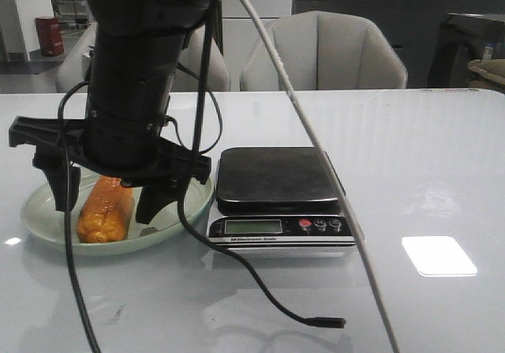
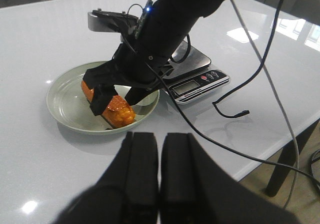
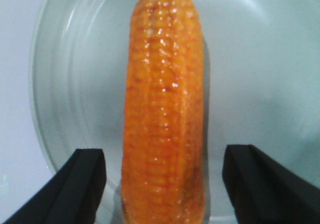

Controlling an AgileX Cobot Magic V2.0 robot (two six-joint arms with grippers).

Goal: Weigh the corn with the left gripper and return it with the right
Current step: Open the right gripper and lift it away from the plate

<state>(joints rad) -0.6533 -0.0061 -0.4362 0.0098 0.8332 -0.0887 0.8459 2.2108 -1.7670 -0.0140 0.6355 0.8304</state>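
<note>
The corn [image 1: 105, 211] lies in a pale green plate [image 1: 43, 225] left of the scale [image 1: 272, 178]. My right gripper [image 1: 106, 207] reaches across and hangs over the plate, open, one finger on each side of the cob, not closed on it. The right wrist view shows the corn [image 3: 165, 108] lengthwise between the spread fingers of the right gripper [image 3: 165, 156], on the plate [image 3: 260, 58]. My left gripper [image 2: 160, 136] is shut and empty, held back above the table in front of the plate [image 2: 62, 91]. From there I see the corn [image 2: 118, 109], the right gripper [image 2: 117, 99] and the scale [image 2: 197, 86].
The scale's platform [image 1: 274, 171] has nothing on it. A black cable [image 1: 316, 320] and a white cable [image 1: 347, 219] hang down in front of the scale. Chairs [image 1: 323, 49] stand behind the table. The table's edge [image 2: 280, 144] is near in the left wrist view.
</note>
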